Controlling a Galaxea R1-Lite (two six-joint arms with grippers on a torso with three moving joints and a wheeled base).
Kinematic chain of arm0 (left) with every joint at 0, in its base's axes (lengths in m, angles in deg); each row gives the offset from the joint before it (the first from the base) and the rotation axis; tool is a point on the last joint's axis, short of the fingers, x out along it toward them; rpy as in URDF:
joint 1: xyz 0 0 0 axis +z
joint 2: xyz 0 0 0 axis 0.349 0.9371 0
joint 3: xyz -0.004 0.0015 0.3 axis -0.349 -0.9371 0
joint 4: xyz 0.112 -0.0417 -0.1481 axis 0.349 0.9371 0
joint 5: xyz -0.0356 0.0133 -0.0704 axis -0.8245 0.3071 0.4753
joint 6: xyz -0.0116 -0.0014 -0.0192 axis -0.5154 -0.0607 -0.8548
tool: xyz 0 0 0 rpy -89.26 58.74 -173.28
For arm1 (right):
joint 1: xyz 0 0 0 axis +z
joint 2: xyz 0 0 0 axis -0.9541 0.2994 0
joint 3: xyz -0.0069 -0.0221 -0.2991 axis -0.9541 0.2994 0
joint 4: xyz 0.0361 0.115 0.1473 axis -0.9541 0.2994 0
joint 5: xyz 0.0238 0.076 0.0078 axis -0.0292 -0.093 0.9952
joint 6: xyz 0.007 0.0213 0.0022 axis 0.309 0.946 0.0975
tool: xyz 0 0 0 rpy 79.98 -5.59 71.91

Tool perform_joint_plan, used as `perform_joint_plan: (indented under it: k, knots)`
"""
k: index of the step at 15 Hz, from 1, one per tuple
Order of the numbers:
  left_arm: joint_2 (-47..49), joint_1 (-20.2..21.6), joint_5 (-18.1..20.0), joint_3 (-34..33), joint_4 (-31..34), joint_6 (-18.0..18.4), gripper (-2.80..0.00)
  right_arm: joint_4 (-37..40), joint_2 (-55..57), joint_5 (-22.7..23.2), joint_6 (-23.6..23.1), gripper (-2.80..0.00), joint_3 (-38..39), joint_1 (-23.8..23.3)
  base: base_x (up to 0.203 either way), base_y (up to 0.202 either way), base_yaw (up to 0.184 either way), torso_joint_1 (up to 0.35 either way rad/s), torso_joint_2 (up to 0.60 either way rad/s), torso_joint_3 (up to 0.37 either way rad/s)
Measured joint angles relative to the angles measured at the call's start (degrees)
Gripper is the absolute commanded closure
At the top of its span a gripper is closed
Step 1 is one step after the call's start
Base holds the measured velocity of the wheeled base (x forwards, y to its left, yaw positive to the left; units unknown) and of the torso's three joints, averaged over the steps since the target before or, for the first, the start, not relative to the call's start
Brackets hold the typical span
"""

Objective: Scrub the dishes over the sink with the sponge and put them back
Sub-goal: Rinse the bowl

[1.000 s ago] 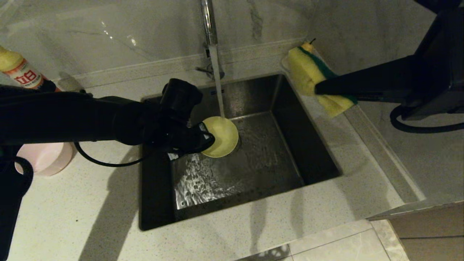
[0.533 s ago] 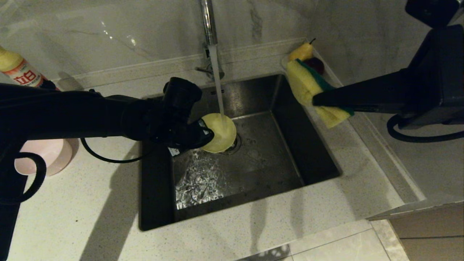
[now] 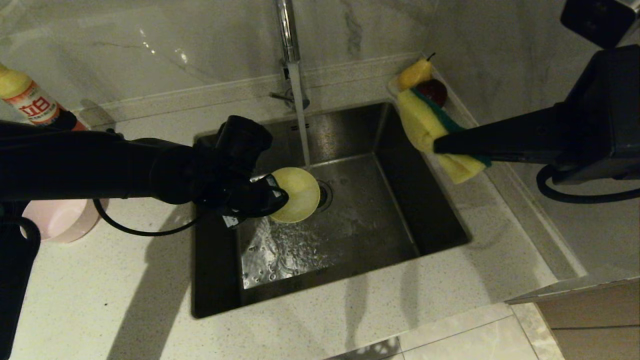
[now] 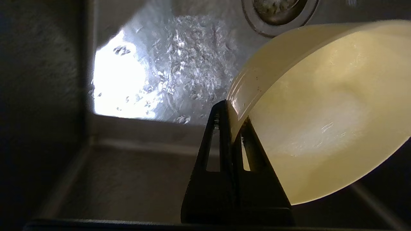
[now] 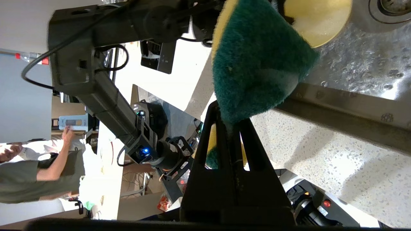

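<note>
My left gripper is shut on the rim of the yellow bowl, holding it tilted on edge over the sink, close to the drain. The left wrist view shows the fingers pinching the yellow bowl's wall, at the left gripper. Water runs from the faucet and falls just past the bowl's far edge. My right gripper is shut on the sponge above the sink's right rim, its green face toward the right gripper. A pink bowl stands on the counter at the left.
A detergent bottle stands at the back left. A pear and a dark red fruit lie at the sink's back right corner. A raised ledge runs along the counter to the right of the sink.
The yellow bowl has shifted a little left and toward the front, out from under the water stream. The sponge has dropped slightly toward the sink, uncovering the fruit behind it.
</note>
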Motion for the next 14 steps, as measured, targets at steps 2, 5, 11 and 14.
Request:
perform_joint_plan:
  k: [2, 5, 11, 14]
  knots:
    - [-2.7, 0.1, -1.7, -2.4, -0.4, 1.7, 0.0, 0.1, 0.1, 0.0, 0.1, 0.0, 0.3, 0.0, 0.0, 0.0, 0.0, 0.0, 0.0, 0.0]
    - [-7.5, 1.1, -5.6, -6.8, -6.0, 7.8, 0.0, 0.1, 0.4, 0.0, 0.2, 0.0, 1.1, -0.9, 0.0, 0.0, 0.0, 0.0, 0.0, 0.0]
    - [-10.8, 1.7, -13.2, -22.4, -45.2, 32.5, 0.0, 0.1, 0.9, 0.0, 0.1, 0.0, 1.6, -1.2, 0.0, 0.0, 0.0, 0.0, 0.0, 0.0]
    - [-10.7, 1.7, -13.4, -28.6, -66.2, 44.3, 0.0, 0.1, 0.9, 0.0, 0.1, 0.0, 1.6, -1.3, 0.0, 0.0, 0.0, 0.0, 0.0, 0.0]
